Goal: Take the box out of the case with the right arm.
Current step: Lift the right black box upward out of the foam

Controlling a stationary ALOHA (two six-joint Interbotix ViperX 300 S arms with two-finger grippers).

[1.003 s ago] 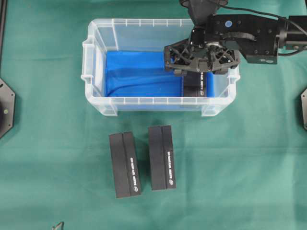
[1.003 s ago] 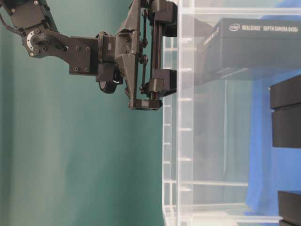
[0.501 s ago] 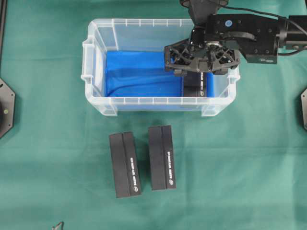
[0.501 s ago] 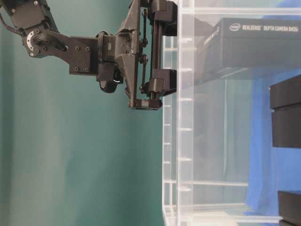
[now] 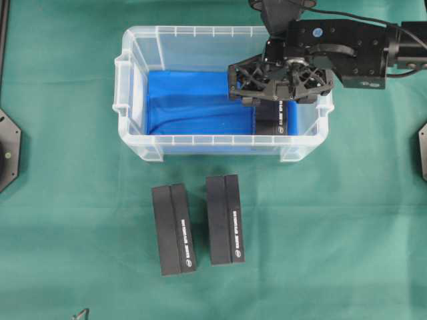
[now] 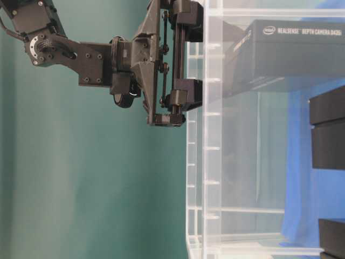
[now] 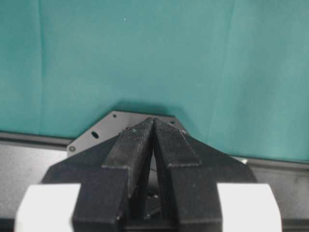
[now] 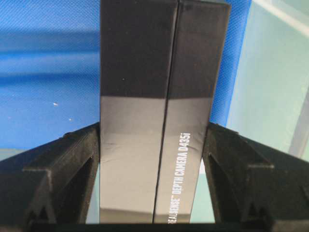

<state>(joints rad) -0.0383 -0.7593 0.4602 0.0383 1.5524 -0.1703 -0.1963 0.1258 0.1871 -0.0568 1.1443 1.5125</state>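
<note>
The clear case (image 5: 200, 141) with a blue cloth (image 5: 193, 103) on its bottom stands at the back of the table. In its right end is a black box (image 5: 275, 121) with white lettering. My right gripper (image 5: 280, 99) reaches down into the case from above and is shut on that box. In the right wrist view both fingers (image 8: 83, 145) press the long sides of the box (image 8: 161, 87), whose far end points at the cloth. From table level the box (image 6: 291, 54) shows through the case wall (image 6: 210, 162). My left gripper (image 7: 153, 121) is shut on nothing.
Two more black boxes (image 5: 173, 229) (image 5: 225, 219) lie side by side on the green cloth in front of the case. Dark base plates sit at the left edge (image 5: 8, 150) and the right edge (image 5: 423, 152).
</note>
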